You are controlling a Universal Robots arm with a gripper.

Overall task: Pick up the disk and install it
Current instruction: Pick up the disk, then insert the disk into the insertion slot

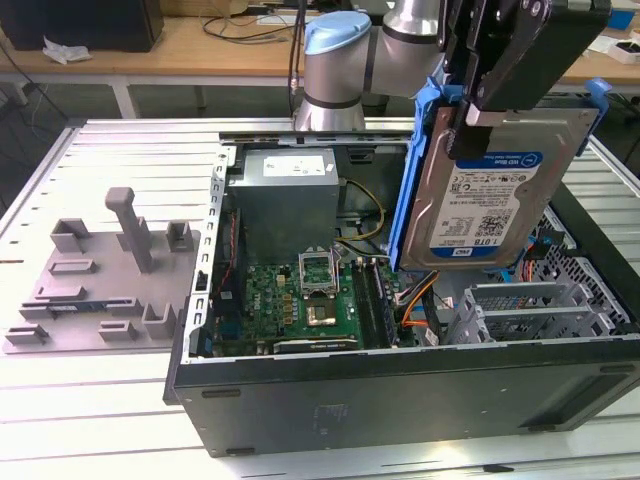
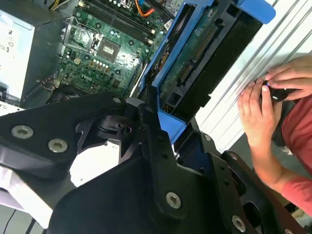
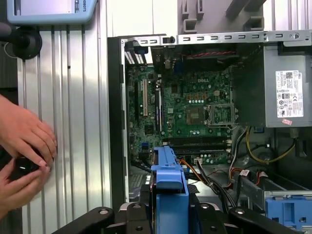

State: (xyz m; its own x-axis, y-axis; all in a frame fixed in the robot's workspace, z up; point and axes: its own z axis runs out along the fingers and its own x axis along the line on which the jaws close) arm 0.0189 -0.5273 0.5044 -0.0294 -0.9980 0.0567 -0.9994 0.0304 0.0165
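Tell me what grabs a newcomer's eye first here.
The silver rectangular hard drive in its bright blue plastic frame, clamped in the black end effector, hangs over the open black metal computer case. Inside lies the green motherboard; a person's hands are beside the case in the first wrist view.

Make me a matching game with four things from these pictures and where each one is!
Things:
1. disk
2. grey metal box
3. green circuit board
4. person's hands

Places:
A. flat on the floor of the open computer case
B. outside the case, beside the ribbed table
C. held up by the gripper, above the case
D. inside the case, at the end nearest the arm's base

Pairs: 1-C, 2-D, 3-A, 4-B.
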